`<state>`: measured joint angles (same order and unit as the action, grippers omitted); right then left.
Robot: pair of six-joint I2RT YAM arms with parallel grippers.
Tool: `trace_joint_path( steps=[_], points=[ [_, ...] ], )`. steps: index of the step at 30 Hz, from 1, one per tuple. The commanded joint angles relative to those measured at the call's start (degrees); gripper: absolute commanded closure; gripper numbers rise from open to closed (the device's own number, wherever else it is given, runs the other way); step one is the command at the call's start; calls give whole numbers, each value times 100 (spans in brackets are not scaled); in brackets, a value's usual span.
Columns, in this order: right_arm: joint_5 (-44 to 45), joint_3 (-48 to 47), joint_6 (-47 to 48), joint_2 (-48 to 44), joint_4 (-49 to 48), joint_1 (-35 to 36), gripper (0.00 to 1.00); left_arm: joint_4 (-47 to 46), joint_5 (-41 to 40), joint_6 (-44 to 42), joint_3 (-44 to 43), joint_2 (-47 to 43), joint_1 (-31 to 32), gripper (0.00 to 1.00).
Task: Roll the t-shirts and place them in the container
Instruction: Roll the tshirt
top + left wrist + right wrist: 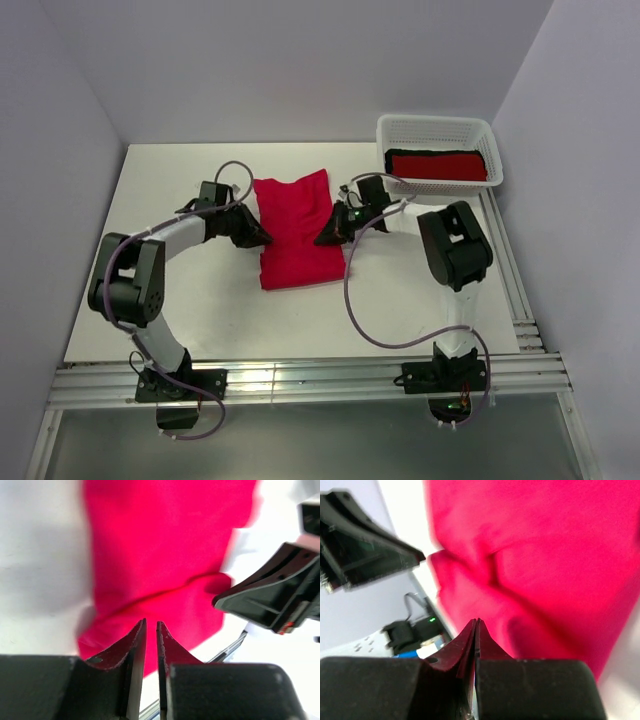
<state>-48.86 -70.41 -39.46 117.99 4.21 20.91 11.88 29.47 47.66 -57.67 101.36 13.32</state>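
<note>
A bright pinkish-crimson t-shirt (295, 235) lies folded into a long strip in the middle of the white table. My left gripper (264, 240) is at its left edge. My right gripper (322, 238) is at its right edge, facing the left one. In the left wrist view the left gripper (151, 623) shows a narrow gap with nothing in it, the t-shirt (165, 545) lying just beyond the tips. In the right wrist view the right gripper (477, 621) is shut and empty over the t-shirt (545, 555). A deeper red rolled t-shirt (437, 166) and a black one (395, 153) lie in the basket.
A white mesh basket (435, 122) stands at the table's back right corner. Metal rails (510, 270) run along the right and near edges. Grey walls close in the table on three sides. Each wrist view shows the other arm's gripper across the shirt.
</note>
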Motion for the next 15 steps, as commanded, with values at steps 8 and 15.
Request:
trace_joint_path(
  steps=[8,15],
  points=[
    [-1011,2048,-1502,-1613,-2951,106,100,-1317,612,533,958,-1479,731,80],
    [-915,2620,-1600,-1122,-3575,326,100,-2488,735,894,1732,-953,1181,80]
  ],
)
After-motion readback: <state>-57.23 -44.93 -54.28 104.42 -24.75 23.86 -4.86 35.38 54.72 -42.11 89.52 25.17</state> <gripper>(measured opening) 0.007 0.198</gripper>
